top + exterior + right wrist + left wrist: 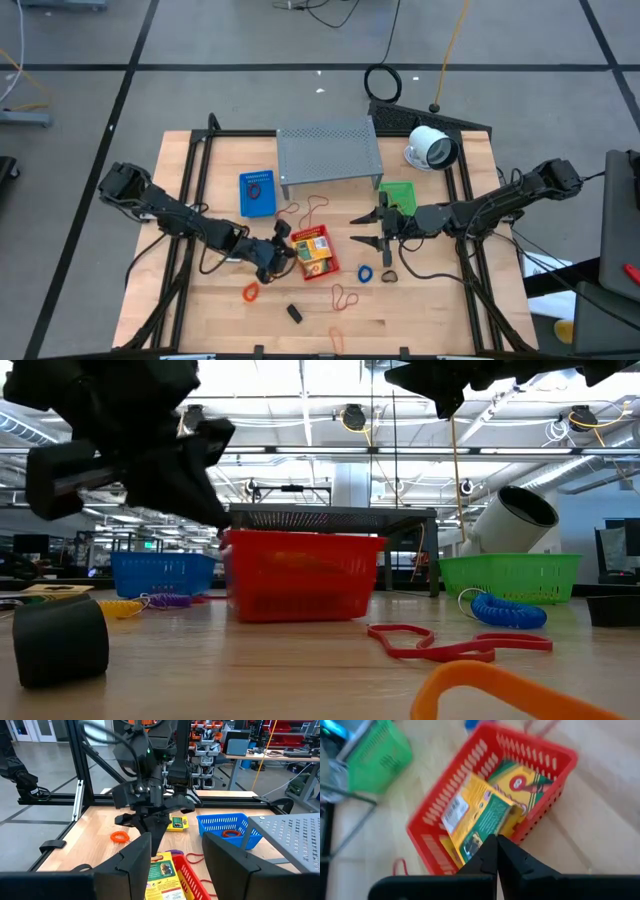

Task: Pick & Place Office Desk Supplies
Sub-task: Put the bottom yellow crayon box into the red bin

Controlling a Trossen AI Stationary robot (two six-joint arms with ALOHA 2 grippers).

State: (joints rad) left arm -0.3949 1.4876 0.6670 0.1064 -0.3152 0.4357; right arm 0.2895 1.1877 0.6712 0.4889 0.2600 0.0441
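Observation:
A red basket [313, 255] near the table's middle holds yellow packets with green labels [481, 815]; the top one lies tilted against the basket's wall. My left gripper [279, 250] is shut just left of the basket, its tips [496, 841] at that packet's lower edge. My right gripper [362, 229] hangs open to the right of the basket, holding nothing, and faces the left gripper [150, 827]. Loose on the wood lie an orange band [250, 292], a blue coil [365, 272], red loops [345, 297] and a black clip [294, 313]. My left gripper's shut fingertips [492, 851] stand at the lower edge of the tilted yellow packet [475, 837], coming slantwise from above. I cannot tell whether they touch it. The packet rests in the red basket, leaning on its wall.
A blue basket [257, 193] and a green basket [397, 195] stand on either side of the grey perforated shelf [330, 150]. The white round device [432, 148] sits at the far right. Black frame rails [185, 180] run along both sides. Bare wood lies at the near edge.

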